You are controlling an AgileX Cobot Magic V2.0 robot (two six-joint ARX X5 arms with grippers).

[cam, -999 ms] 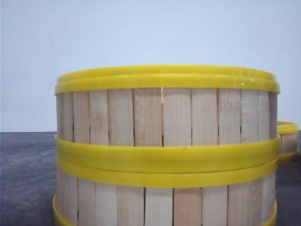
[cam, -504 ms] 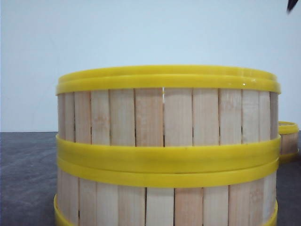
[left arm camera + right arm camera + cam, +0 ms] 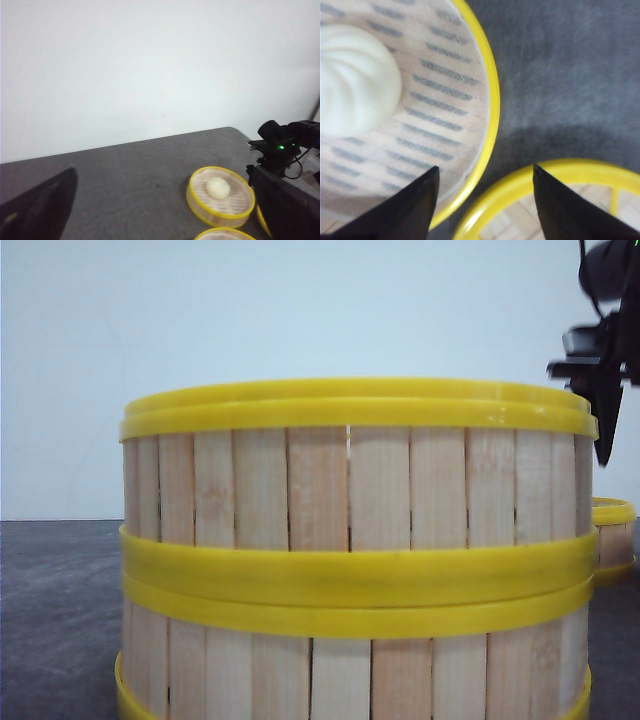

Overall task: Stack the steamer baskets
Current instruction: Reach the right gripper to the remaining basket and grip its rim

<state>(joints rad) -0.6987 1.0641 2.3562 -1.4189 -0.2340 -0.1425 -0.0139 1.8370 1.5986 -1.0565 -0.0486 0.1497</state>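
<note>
Near the counter's (image 3: pixel 130 170) front edge, two steamer baskets (image 3: pixel 355 550) sit stacked; a third (image 3: pixel 220 196), holding a bun (image 3: pixel 218 187), lies farther back. Right hand (image 3: pixel 485 200) hovers spread above it; left hand's (image 3: pixel 165 210) fingers stand wide apart.

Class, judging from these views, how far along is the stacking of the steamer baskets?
Done: one basket already sits on another, their yellow rims meeting. In hand: the right pincer, open and empty, hangs over the rim of the third basket, which holds a bun. Left: gripping it and setting it on the stack.
</note>
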